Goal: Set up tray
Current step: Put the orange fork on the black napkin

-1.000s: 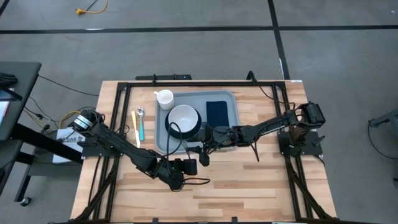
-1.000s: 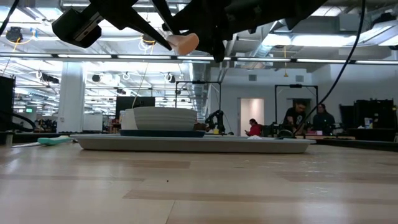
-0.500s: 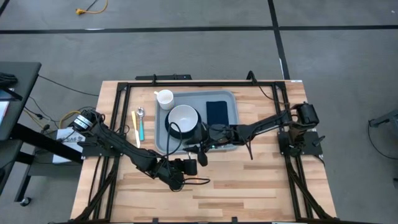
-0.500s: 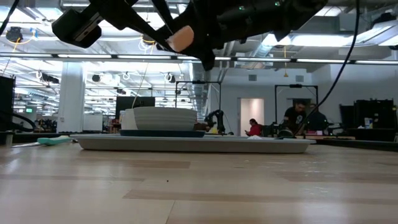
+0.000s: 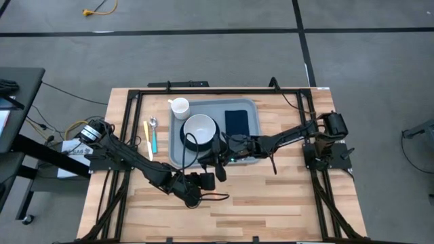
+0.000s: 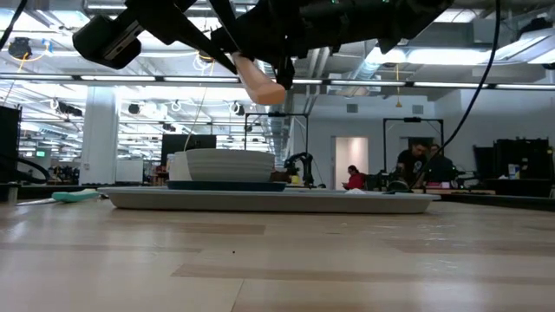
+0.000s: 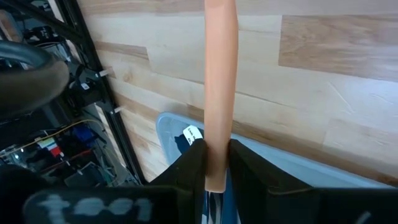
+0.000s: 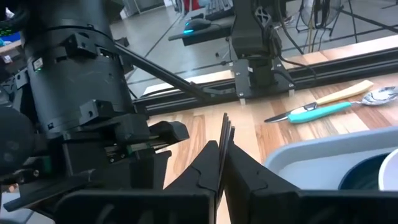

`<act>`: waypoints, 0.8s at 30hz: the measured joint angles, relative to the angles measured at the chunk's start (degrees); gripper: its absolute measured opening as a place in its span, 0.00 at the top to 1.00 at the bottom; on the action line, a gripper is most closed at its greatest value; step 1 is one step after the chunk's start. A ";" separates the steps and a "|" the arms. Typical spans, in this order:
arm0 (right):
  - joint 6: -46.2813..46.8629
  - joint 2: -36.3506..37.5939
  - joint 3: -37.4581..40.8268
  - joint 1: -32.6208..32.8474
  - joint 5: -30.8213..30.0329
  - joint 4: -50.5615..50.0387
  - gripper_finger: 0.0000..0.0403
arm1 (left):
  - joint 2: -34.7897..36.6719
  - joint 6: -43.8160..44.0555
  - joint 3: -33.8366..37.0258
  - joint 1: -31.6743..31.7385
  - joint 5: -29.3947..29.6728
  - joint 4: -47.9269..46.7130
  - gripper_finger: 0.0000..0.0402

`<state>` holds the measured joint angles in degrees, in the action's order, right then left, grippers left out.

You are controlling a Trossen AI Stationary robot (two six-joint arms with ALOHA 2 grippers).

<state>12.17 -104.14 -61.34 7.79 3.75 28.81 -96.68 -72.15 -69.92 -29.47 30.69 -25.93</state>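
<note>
- Your main risk is a clash above the tray's [image 5: 252, 112] near edge — both hands crowd the same spot, and the left wrist view shows a peach stick [image 7: 220, 93] running well past its fingers, ready to foul the other arm.
- A drop from that height could send the stick bouncing off the bowl [image 5: 199, 129] or onto the bare surface [image 5: 285, 203].
- The left hand [image 5: 203, 181] hovers at about 6 o'clock of the tray, fingers clamped on the stick.
- The right hand [image 5: 218, 150] sits just beside the bowl's 5 o'clock rim; its fingers are pressed together with nothing between them.
- The tray lies at the far middle of the surface, carrying bowl and napkin [image 5: 237, 122]; a cup [image 5: 180, 107] stands at its 10 o'clock corner.
</note>
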 joint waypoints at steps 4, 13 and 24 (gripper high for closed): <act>0.08 0.00 0.02 0.06 0.00 -0.05 0.99 | 0.00 0.15 -0.01 -0.04 -0.38 0.08 0.88; 0.33 0.00 0.11 0.08 1.00 -0.32 1.00 | 0.00 8.82 -0.01 -0.04 -0.63 1.21 0.86; 0.71 -0.21 0.33 0.08 1.27 -2.15 1.00 | 0.20 19.80 -0.12 -0.29 3.39 2.74 0.63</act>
<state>12.88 -104.35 -61.01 7.88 5.02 26.66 -96.49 -52.35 -70.04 -29.76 34.08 -23.19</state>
